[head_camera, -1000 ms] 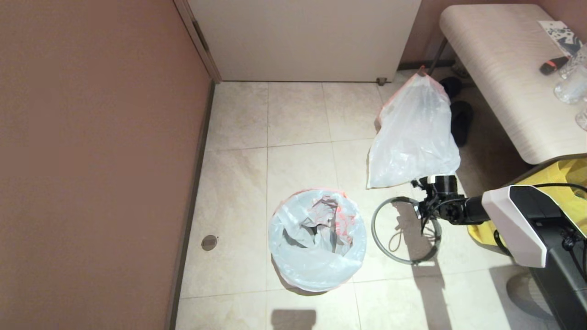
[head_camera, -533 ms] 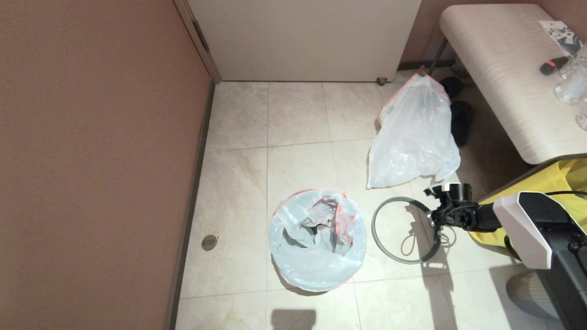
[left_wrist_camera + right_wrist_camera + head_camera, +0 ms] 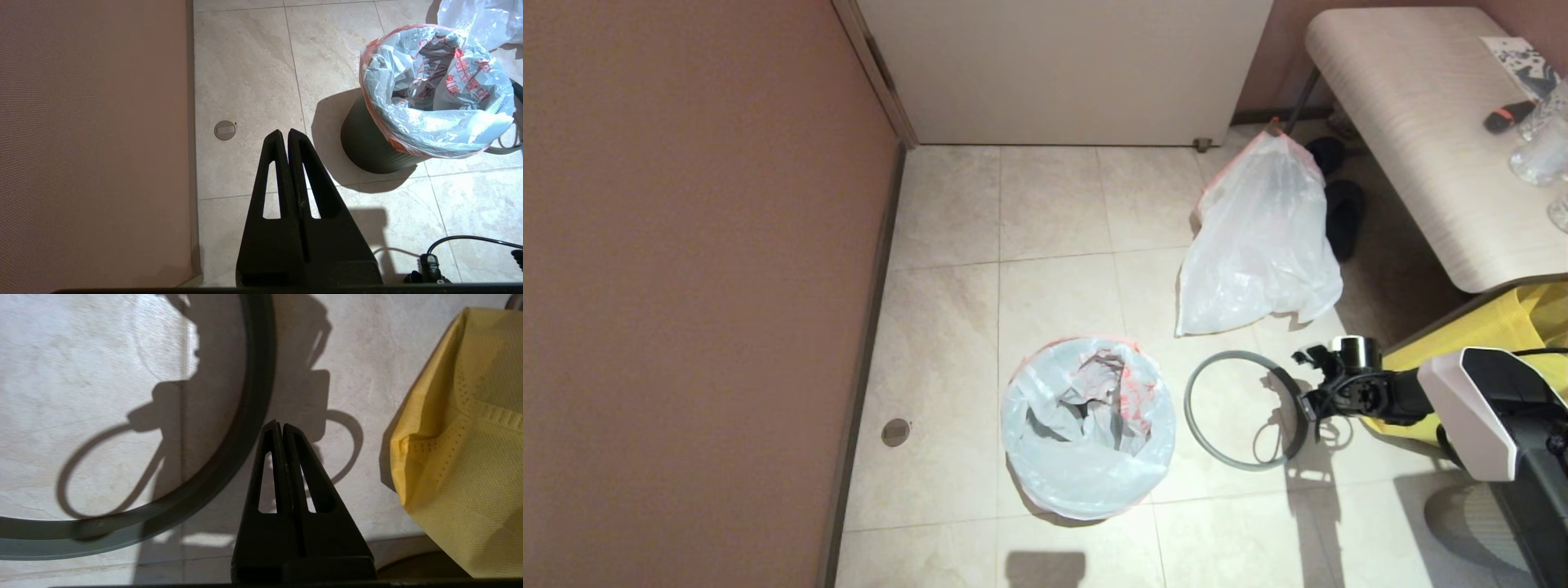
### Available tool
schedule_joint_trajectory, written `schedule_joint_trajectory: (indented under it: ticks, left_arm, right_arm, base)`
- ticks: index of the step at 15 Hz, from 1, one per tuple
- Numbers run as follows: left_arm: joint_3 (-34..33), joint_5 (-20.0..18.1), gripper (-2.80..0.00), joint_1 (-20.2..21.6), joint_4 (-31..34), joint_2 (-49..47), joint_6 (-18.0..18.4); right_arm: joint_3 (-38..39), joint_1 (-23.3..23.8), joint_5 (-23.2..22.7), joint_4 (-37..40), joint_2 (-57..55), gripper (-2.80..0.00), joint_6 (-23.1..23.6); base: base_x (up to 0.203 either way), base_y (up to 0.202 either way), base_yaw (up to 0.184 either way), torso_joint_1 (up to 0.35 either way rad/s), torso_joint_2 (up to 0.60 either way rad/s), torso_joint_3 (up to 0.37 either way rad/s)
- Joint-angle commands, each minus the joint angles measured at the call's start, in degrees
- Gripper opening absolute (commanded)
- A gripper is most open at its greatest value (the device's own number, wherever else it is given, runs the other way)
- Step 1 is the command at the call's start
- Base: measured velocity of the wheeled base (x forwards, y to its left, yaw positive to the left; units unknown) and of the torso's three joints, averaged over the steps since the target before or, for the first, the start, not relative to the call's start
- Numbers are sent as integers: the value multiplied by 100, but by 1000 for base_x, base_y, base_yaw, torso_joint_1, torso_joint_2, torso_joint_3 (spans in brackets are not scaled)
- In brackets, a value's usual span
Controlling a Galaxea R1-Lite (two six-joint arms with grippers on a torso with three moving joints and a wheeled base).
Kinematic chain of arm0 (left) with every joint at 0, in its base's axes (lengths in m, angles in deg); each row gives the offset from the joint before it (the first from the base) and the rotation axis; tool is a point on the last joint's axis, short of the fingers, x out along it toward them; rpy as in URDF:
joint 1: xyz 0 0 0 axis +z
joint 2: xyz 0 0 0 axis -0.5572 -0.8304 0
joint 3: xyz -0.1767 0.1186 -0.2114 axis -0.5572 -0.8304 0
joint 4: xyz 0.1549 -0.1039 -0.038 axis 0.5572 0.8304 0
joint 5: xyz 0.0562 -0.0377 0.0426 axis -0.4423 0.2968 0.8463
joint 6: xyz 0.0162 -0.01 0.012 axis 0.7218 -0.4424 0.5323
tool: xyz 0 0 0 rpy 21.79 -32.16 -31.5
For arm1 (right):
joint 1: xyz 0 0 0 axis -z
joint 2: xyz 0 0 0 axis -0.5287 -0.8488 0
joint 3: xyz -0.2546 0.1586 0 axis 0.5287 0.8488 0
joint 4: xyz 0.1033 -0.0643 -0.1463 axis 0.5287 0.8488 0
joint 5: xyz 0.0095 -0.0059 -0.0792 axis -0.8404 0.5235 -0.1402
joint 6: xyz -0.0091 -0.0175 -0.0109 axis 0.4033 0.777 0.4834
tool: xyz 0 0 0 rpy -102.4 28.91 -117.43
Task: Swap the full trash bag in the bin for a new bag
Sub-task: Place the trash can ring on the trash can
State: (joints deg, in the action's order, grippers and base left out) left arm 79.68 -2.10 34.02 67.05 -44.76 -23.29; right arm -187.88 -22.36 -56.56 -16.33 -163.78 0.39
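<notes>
The right gripper (image 3: 282,428) hangs pressed together over the tiled floor (image 3: 1054,204), just beside the grey ring (image 3: 1207,437). The new bag (image 3: 1086,433) lines the bin (image 3: 367,143) mid-floor; the full trash bag (image 3: 1258,237) slumps near the desk (image 3: 1413,122), and the left gripper (image 3: 284,134) is likewise closed, by the wall (image 3: 686,245)

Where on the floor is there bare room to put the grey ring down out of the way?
Bare tiles run between the brown wall and the bin, and on up to the door. It is crowded on the right: the grey ring, the full trash bag, the yellow bag and the right hand.
</notes>
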Motion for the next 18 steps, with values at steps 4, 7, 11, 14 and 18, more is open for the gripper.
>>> schedule_joint_trajectory:
  ticks: [4,7,11,14,18]
  left_arm:
    - [0,2,-280,2,0,-12,-4]
    - [0,2,-280,2,0,-5,-3]
    - [0,2,-280,2,0,-5,-2]
    - [0,2,-280,2,0,-8,-3]
    - [0,2,-280,1,0,-11,-2]
  right_arm:
    - [-10,-2,-197,-121,-248,0,129]
    - [-9,16,-222,-215,-357,0,325]
    - [-1,81,-229,-226,-473,0,684]
    - [-1,117,-211,-226,-584,0,927]
    - [-1,116,-194,-203,-664,-280,1070]
  base:
    - [0,0,0,0,0,0]
    - [0,0,0,0,0,0]
    - [0,0,0,0,0,0]
    - [0,0,0,0,0,0]
    - [0,0,0,0,0,0]
